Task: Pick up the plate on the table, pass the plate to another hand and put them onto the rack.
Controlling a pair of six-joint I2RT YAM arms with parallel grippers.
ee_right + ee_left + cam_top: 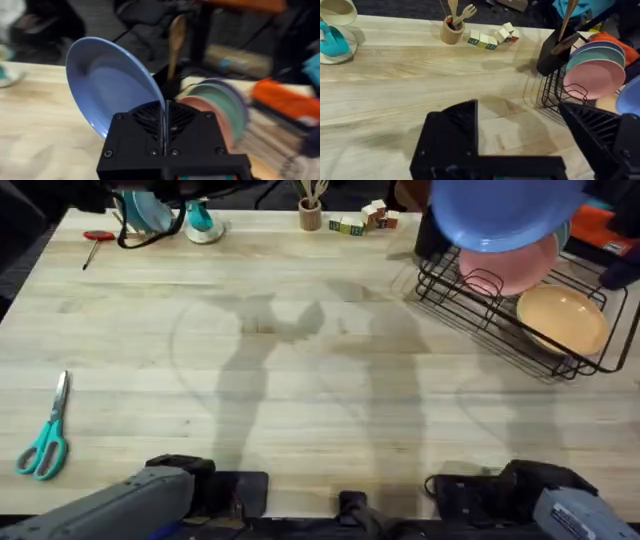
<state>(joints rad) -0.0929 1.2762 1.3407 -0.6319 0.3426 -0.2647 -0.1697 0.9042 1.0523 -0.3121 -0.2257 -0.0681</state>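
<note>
Above the rack [500, 310], a glossy blue plate [505, 215].

No readable text, labels, brands or numbers (blocks too small)

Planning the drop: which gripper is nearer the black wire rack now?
Right: the right gripper holds the blue plate above the rack; the left gripper hovers over bare table beside it.
</note>
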